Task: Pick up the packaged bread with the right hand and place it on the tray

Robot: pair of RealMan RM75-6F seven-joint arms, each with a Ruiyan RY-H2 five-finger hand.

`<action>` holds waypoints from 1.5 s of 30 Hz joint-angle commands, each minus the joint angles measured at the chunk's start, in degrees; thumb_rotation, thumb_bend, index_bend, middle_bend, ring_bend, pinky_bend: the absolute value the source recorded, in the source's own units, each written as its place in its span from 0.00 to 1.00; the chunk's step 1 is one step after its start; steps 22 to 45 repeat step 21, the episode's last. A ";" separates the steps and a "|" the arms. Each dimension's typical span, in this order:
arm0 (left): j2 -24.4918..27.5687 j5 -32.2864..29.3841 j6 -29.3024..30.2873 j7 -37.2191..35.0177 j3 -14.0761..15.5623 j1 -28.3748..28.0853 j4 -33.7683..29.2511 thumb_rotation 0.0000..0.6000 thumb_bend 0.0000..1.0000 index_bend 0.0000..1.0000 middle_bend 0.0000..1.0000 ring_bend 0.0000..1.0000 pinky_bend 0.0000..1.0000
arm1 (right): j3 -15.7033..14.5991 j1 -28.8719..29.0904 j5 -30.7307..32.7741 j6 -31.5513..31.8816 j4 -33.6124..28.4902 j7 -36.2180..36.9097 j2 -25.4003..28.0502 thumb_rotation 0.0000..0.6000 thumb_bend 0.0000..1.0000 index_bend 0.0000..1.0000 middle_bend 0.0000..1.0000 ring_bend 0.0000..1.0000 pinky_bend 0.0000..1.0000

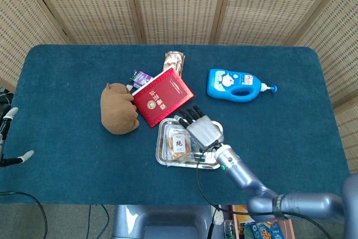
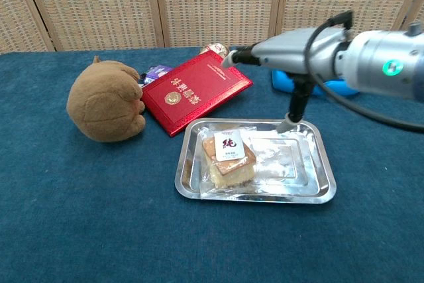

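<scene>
The packaged bread (image 1: 179, 144) (image 2: 227, 160), in clear wrap with a white label, lies in the left half of the metal tray (image 1: 163, 158) (image 2: 315, 187). My right hand (image 1: 201, 127) (image 2: 281, 54) hovers above the tray's right side, fingers spread toward the red book, holding nothing and clear of the bread. In the chest view one finger points down toward the tray's far right corner. My left hand (image 1: 6, 138) shows only at the head view's left edge, off the table, with two pale fingertips apart and nothing between them.
A brown plush toy (image 1: 118, 109) (image 2: 105, 101) and a red booklet (image 1: 162, 96) (image 2: 195, 89) lie left of and behind the tray. A blue bottle (image 1: 237, 83) lies at the back right. A small purple packet (image 1: 141, 76) and a wrapped snack (image 1: 174, 60) sit behind the booklet.
</scene>
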 commanded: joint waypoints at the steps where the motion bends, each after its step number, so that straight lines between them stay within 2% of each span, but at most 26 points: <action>1: -0.44 0.47 0.48 0.50 0.22 0.15 0.20 1.00 0.00 0.00 0.00 0.00 0.00 | -3.52 -7.08 -11.58 5.91 -2.76 8.80 8.21 1.00 0.00 0.00 0.00 0.00 0.00; 2: -0.61 0.57 0.67 0.71 0.27 0.21 0.26 1.00 0.00 0.00 0.00 0.00 0.00 | -3.93 -7.90 -13.12 6.51 -2.18 10.38 8.80 1.00 0.00 0.00 0.00 0.00 0.00; 4: -1.14 1.51 1.48 1.51 0.80 0.63 0.10 1.00 0.00 0.00 0.00 0.00 0.00 | -6.42 -12.60 -19.28 10.69 1.74 18.14 11.00 1.00 0.00 0.00 0.00 0.00 0.00; 7: -1.43 2.36 2.33 1.69 1.30 1.17 0.01 1.00 0.00 0.00 0.00 0.00 0.00 | -9.04 -17.12 -26.24 15.36 8.67 27.61 11.05 1.00 0.00 0.00 0.00 0.00 0.00; 11: -1.70 3.39 3.62 1.42 1.79 1.96 0.08 1.00 0.00 0.00 0.00 0.00 0.00 | -11.49 -23.24 -29.91 21.59 17.52 35.60 9.43 1.00 0.00 0.00 0.00 0.00 0.00; 17: -2.27 4.34 4.59 1.31 2.29 2.63 0.71 1.00 0.00 0.00 0.00 0.00 0.00 | -14.31 -31.09 -31.56 27.38 26.93 40.96 6.21 1.00 0.00 0.00 0.00 0.00 0.00; 21: -2.40 4.72 5.11 1.07 2.31 2.87 0.92 1.00 0.00 0.00 0.00 0.00 0.00 | -14.97 -35.01 -31.45 29.65 29.07 43.20 5.14 1.00 0.00 0.00 0.00 0.00 0.00; 45: -2.40 4.72 5.11 1.07 2.31 2.87 0.92 1.00 0.00 0.00 0.00 0.00 0.00 | -14.97 -35.01 -31.45 29.65 29.07 43.20 5.14 1.00 0.00 0.00 0.00 0.00 0.00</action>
